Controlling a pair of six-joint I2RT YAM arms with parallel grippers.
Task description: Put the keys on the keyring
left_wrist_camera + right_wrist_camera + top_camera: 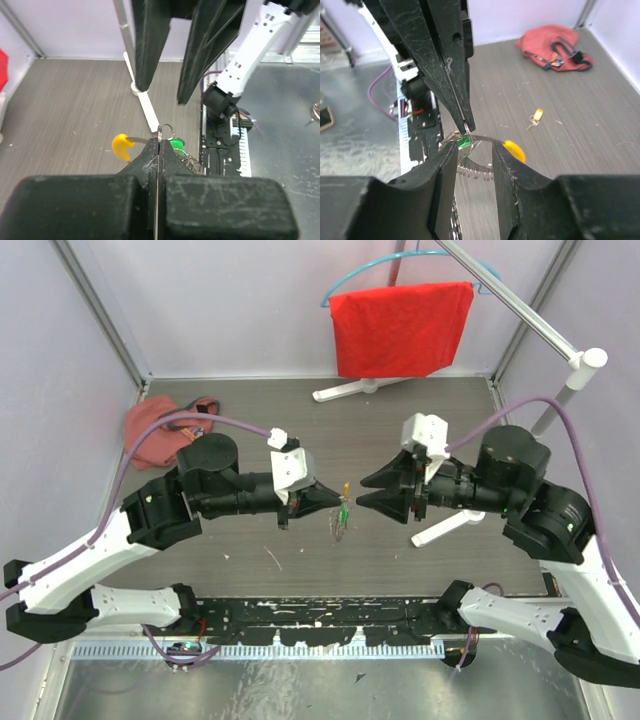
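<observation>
The keyring [192, 162], a silvery coil with a curved orange segment [121, 145], hangs in the air between the two arms. My left gripper [159, 142] is shut on its thin wire loop. A green-headed key [176, 145] sits right at the left fingertips, against the ring. My right gripper [474, 155] stands open, its fingers just short of the coil [475, 172], with the green key [464, 142] by its left finger and the orange segment [514, 150] by its right. Another small key with a yellow-gold head [536, 117] lies on the table. From above, left gripper [335, 498] and right gripper [362, 492] nearly meet.
A red pouch with cords [160, 430] lies at the back left. A red cloth [400, 325] hangs on a white stand [360, 388] at the back. A white bar [450, 525] lies under the right arm. A black rail [320, 615] runs along the near edge.
</observation>
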